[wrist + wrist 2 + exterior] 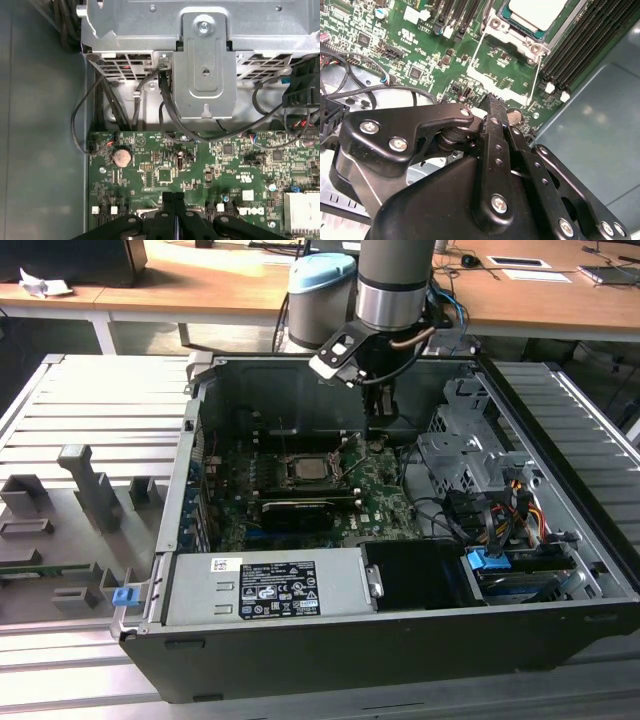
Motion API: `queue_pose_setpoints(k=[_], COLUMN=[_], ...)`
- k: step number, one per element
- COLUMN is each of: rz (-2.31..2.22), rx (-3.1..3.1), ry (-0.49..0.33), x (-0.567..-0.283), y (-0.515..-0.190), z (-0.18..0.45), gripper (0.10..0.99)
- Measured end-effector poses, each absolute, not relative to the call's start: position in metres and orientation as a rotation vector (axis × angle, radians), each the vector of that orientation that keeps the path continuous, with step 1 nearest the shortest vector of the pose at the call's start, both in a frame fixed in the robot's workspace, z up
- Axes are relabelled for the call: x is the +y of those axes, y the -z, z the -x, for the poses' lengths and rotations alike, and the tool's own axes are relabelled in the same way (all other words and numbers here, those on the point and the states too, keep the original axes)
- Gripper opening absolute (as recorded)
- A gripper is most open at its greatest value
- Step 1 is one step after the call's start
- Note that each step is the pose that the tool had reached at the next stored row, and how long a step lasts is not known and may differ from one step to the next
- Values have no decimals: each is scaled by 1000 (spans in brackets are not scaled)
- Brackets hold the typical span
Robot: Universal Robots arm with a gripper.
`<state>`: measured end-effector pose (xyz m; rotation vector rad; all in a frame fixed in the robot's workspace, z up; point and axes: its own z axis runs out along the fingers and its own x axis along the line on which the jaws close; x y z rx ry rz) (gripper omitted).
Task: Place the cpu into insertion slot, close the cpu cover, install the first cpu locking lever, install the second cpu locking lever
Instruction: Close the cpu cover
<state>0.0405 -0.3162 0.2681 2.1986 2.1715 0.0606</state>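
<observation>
The cpu lies pale and flat in the insertion slot on the green motherboard inside the open case. The silver cpu cover stands open, swung away from the chip. The two thin sides of its frame run out from the socket's corners toward me. My gripper hangs just above the board to the exterior view's right of the socket. Its black fingers are shut together with nothing between them in both wrist views.
A black card lies in front of the socket. The silver drive cage and bundled cables stand to the exterior view's right. The power supply fills the case's front. Black memory slots run beside the socket.
</observation>
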Motion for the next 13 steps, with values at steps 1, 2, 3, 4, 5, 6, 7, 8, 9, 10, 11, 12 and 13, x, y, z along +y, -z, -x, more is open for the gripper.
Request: queue_pose_setpoints(k=[1, 2, 3, 4, 5, 6, 7, 8, 9, 10, 11, 12, 13], rz=[-2199, -2199, -2198, -2198, -2198, -2197, -2197, -2198, -2199, -2199, -2199, -2199, -2199], rx=[2171, 2171, 2171, 2171, 2171, 2171, 2171, 2173, 2173, 2174, 2174, 2174, 2174], ry=[-61, -61, -59, -59, -59, -59, -59, -56, -54, -53, -53, -53, -53], x=[-316, -316, -316, -316, -316, -316, -316, -316, -316, -316, -316, -316, -316], y=[-268, -268, -268, -267, -264, -261, -259, -258, -257, -257, -257, -257, -257], z=[-41, -41, -42, -45, -47, -50, -50, -50, -50, -50, -50, -50, -50], gripper=[106, 106, 106, 106, 106, 106, 106, 106, 106, 106, 106, 106, 106])
